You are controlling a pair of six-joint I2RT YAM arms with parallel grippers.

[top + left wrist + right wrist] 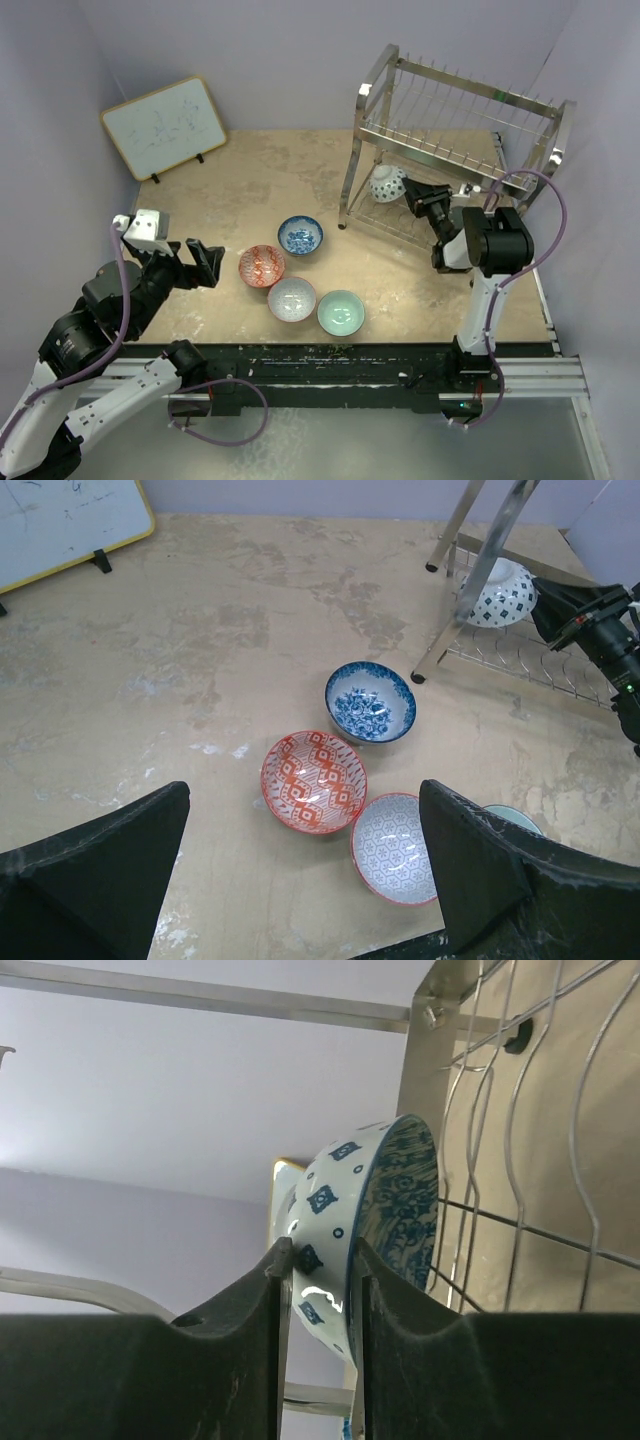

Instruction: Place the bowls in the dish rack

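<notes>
My right gripper is opening at the rim of a blue-and-white bowl and lets it go on edge at the lower tier of the silver wire dish rack. In the right wrist view the bowl sits between my fingers against the rack wires. On the table lie a second blue-and-white bowl, a red-orange bowl, a grey-white bowl and a mint green bowl. My left gripper is open and empty, left of the red-orange bowl.
A framed whiteboard leans at the back left. Lilac walls close in the table on three sides. The rack stands to the right of the loose bowls, towards the back. A black rail runs along the table's near edge.
</notes>
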